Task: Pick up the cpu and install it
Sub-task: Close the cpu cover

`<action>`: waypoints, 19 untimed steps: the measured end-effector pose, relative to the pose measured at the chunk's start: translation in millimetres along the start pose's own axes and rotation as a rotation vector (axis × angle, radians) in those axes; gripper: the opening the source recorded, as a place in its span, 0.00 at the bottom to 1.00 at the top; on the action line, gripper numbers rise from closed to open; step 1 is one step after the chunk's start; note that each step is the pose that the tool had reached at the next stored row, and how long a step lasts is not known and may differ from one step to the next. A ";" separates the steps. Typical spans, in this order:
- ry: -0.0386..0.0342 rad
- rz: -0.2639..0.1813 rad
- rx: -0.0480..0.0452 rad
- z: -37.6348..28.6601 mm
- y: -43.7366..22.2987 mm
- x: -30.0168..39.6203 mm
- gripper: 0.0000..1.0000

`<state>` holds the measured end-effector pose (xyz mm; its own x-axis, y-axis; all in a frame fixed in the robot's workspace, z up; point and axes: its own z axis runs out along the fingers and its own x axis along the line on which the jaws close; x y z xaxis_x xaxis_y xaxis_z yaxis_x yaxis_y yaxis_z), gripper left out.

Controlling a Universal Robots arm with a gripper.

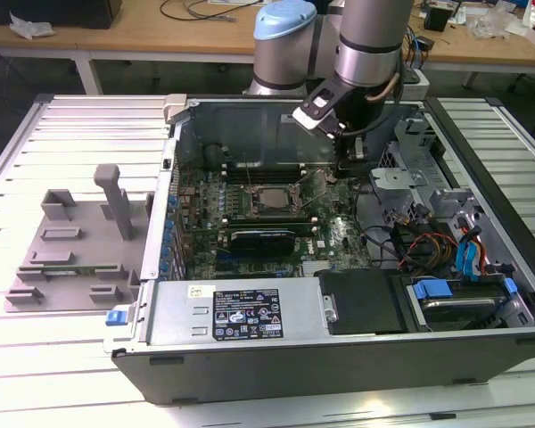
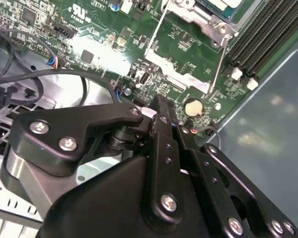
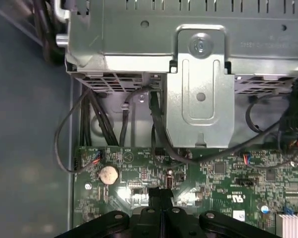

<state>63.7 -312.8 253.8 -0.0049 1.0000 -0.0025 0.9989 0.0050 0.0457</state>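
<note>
Hovering low inside the open computer case [image 1: 165, 312], the gripper [image 1: 349, 166] hangs just above the green motherboard [image 1: 339, 234]. In both wrist views its fingers [image 3: 161, 196] look pressed together into one narrow tip with nothing between them, so I read it as an empty, closed hand. Right beside that tip sits the round coin battery [image 3: 109, 174]. Black cables [image 3: 156, 129] and a grey metal bracket [image 3: 201, 89] lie just beyond it, so this is a tight corner, and the upright wrist is probably there to clear the walls. And the cpu [image 1: 269, 198]? In the exterior view a silvery-grey square lies well off to the gripper's side, toward the exterior view's left, inside the dark socket frame [image 1: 239, 203] and apart from the hand. It lies flat with its metal face up, the way a chip must sit to seat in a socket. Being square, it has no real long axis, and its edges run in line with the memory slots [image 1: 267, 169] and the case walls. Whether the retaining frame is clamped over it, I cannot tell.
</note>
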 end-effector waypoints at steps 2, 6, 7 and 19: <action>0.0000 0.000 0.0000 4.8 -0.1 0.0 0.11; -0.0001 0.000 0.0001 5.0 -0.1 0.0 0.11; 0.0021 0.000 0.0119 5.4 0.0 0.0 0.11; 0.0020 0.000 0.0181 6.3 -5.2 -0.1 0.11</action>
<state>58.7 -312.9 247.3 -0.0048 1.0000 -0.0005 0.9996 0.0048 0.0277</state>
